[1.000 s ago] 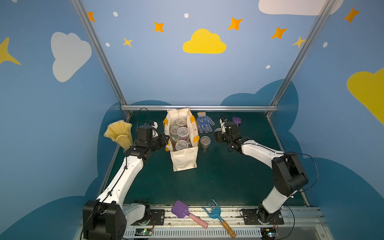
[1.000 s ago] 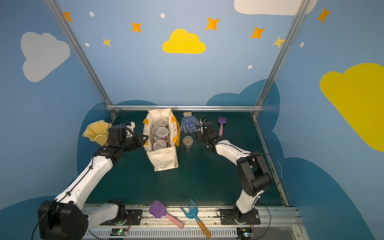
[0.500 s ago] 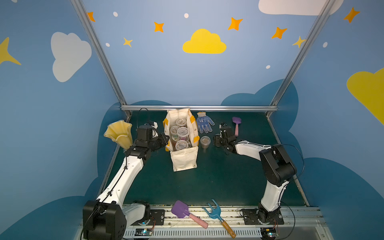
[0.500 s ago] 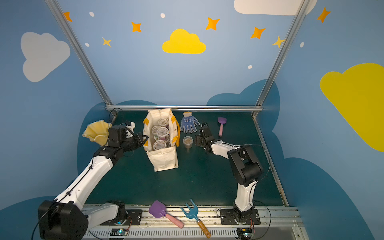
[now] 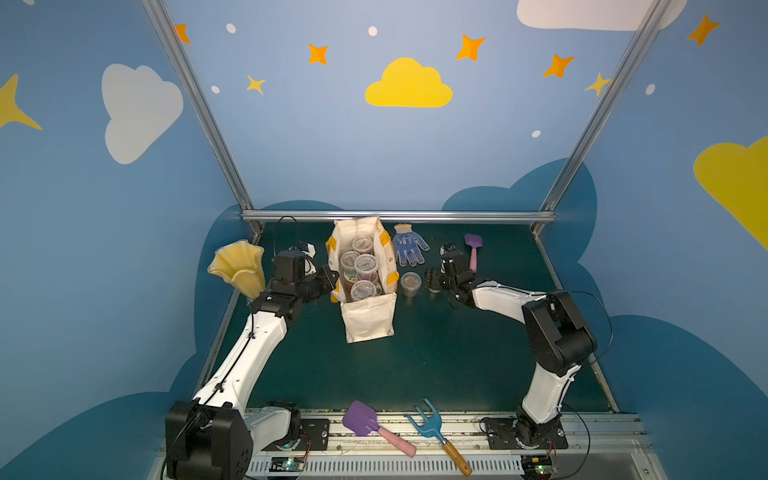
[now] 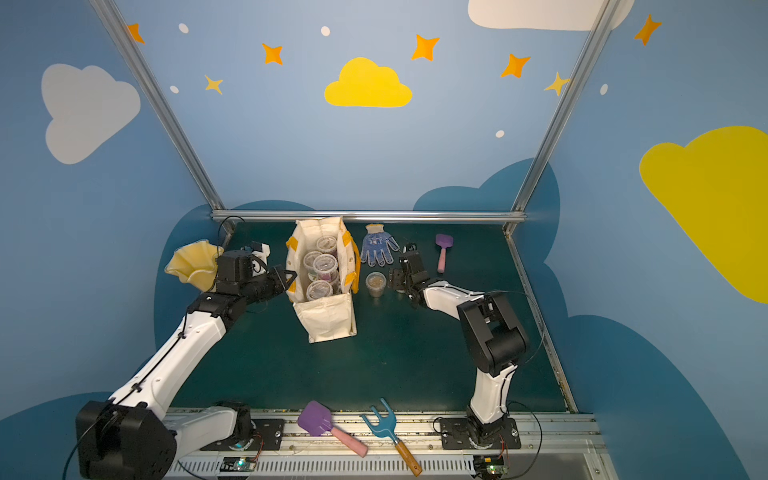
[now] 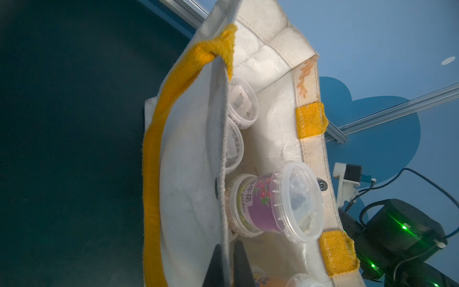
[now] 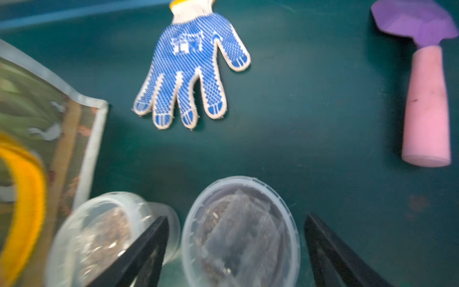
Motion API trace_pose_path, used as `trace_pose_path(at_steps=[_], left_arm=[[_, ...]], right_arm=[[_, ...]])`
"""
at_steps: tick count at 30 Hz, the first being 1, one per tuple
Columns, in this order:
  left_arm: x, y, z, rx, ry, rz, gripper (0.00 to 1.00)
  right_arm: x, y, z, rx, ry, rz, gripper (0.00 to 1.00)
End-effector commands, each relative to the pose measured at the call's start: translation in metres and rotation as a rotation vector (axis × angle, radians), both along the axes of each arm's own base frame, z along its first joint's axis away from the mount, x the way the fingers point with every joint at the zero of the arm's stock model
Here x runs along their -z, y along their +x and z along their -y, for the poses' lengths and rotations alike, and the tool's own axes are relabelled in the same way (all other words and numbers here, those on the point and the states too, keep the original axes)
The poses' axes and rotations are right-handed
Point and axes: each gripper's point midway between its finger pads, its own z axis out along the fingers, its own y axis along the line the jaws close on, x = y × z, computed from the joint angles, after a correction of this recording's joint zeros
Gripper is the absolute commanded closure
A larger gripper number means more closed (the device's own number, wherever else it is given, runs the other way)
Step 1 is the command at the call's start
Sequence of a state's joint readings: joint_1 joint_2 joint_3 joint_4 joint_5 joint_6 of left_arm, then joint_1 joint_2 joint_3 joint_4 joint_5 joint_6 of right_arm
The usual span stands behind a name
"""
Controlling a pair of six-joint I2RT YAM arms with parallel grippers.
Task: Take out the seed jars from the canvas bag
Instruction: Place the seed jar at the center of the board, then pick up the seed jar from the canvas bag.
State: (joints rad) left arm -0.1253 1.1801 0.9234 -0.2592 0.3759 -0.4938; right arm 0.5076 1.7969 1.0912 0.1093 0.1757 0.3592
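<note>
We see the bag [image 5: 369, 322] standing open just left of centre in both top views, on the green worktop [image 5: 457, 353]. Four lidded jars [image 5: 365, 262] show in its mouth, packed close together. The left wrist view also shows a purple jar [image 7: 260, 211] among them. The left pincer [image 7: 227, 263] is pressed together on the bag's left wall at the rim, with one finger outside the cloth and one inside.

Two more jars are out on the worktop, right of the bag in the frame. The pale jar [image 5: 410, 284] stands upright just beside the bag's right wall. The dark jar [image 8: 239, 236] stands just to its right and is mostly hidden under the right arm's wrist in both top views.

The right pincer [image 8: 234, 218] is spread, with a finger on either side of the dark jar and a gap showing on both sides, so it is not gripping. One finger sits between the two jars; we cannot tell whether it touches the pale one, as this wrist view is blurred.

Higher in the frame a blue dotted glove [image 5: 408, 249] lies flat, and a small spade [image 5: 472, 249] lies to its right. A yellow vase [image 5: 237, 268] stands at the worktop's left edge. A large spade [image 5: 361, 417] and a blue fork [image 5: 430, 426] lie along the bottom.
</note>
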Motion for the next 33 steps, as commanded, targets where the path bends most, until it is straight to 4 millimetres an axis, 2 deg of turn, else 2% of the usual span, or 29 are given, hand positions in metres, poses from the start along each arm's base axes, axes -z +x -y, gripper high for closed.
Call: trace_pose_path(at_steps=[1,7,9,12,16,20,27,33], left_arm=[[-0.004,-0.008,0.002,0.022,-0.001,0.001,0.95],[-0.003,-0.007,0.003,0.022,-0.005,0.002,0.95],[-0.003,-0.007,0.003,0.021,-0.005,0.004,0.95],[-0.004,-0.007,0.003,0.023,-0.009,0.007,0.95],[-0.005,-0.006,0.004,0.022,-0.011,0.009,0.95],[-0.006,-0.007,0.004,0.022,-0.014,0.011,0.95],[-0.006,-0.008,0.004,0.023,-0.015,0.01,0.95],[-0.006,-0.009,0.004,0.023,-0.019,0.01,0.95]], right_arm=[[-0.077,-0.007,-0.015,-0.085,0.106,0.126,0.17],[-0.172,-0.041,-0.058,-0.331,0.253,0.165,0.17],[-0.19,-0.056,-0.076,-0.415,0.252,0.168,0.17],[-0.206,-0.082,-0.108,-0.537,0.211,0.16,0.17],[-0.207,-0.105,-0.14,-0.622,0.18,0.126,0.17],[-0.196,-0.12,-0.166,-0.664,0.169,0.089,0.17],[-0.171,-0.125,-0.19,-0.663,0.105,0.04,0.17],[-0.154,-0.115,-0.203,-0.632,0.059,0.026,0.15]])
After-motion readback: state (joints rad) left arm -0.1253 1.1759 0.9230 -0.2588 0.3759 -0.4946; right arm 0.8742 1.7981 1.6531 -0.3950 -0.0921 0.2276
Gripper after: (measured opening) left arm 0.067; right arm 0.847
